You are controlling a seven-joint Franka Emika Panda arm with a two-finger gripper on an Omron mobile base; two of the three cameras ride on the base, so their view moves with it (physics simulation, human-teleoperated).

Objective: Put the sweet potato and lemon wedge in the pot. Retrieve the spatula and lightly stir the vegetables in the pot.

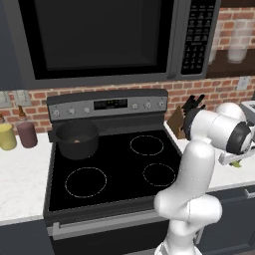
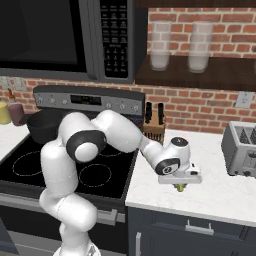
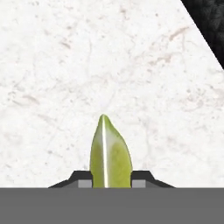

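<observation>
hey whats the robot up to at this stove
The arm is reaching right of the stove, over the white counter. Its pincer is shut on the lemon wedge, held just above the counter. The pot sits on the stove's back left burner with a small orange-brown lump, apparently the sweet potato, already inside. The wedge has yet to go in.

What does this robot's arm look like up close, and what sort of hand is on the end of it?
The arm is glossy white, built of thick rounded segments with dark grey-black rings at the joints. No cables show. At its end sits a flat white block carrying the gripper, whose two small finger tips are dark with paler grey pads.
</observation>
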